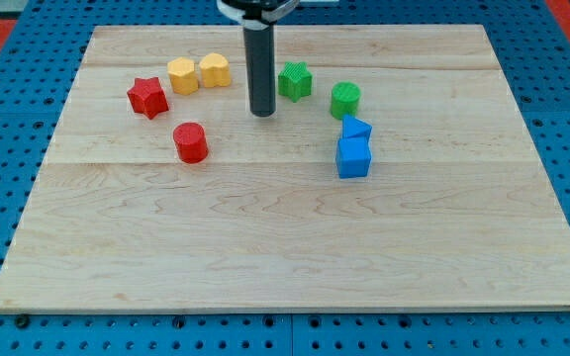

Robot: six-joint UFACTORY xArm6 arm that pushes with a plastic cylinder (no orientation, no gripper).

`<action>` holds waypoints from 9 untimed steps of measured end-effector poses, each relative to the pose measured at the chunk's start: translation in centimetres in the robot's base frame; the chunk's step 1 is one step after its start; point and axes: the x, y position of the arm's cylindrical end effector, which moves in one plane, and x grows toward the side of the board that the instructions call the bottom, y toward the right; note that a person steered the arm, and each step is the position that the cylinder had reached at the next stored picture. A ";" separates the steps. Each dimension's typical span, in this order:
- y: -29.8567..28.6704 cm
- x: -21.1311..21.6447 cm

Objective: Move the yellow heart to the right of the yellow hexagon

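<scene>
My tip [262, 113] rests on the worktop [285, 247], at 4 o'clock from the yellow heart [215, 70]. The heart touches the yellow hexagon [182, 75] at its 3 o'clock, so the job looks done. There are no jaws, just a rod

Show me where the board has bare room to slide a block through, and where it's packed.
Free: the whole lower half below the red cylinder and blue cube. Crowded: the top band, where the yellow hexagon touches the yellow heart, with my tip beside the green block.

Rod upright, my tip [262, 113] on board.
</scene>
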 end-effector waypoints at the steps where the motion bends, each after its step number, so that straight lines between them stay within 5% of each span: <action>1: -3.3 5.4; 3: -10.3 2.8; 5: -6.6 10.0; 9: -5.2 11.0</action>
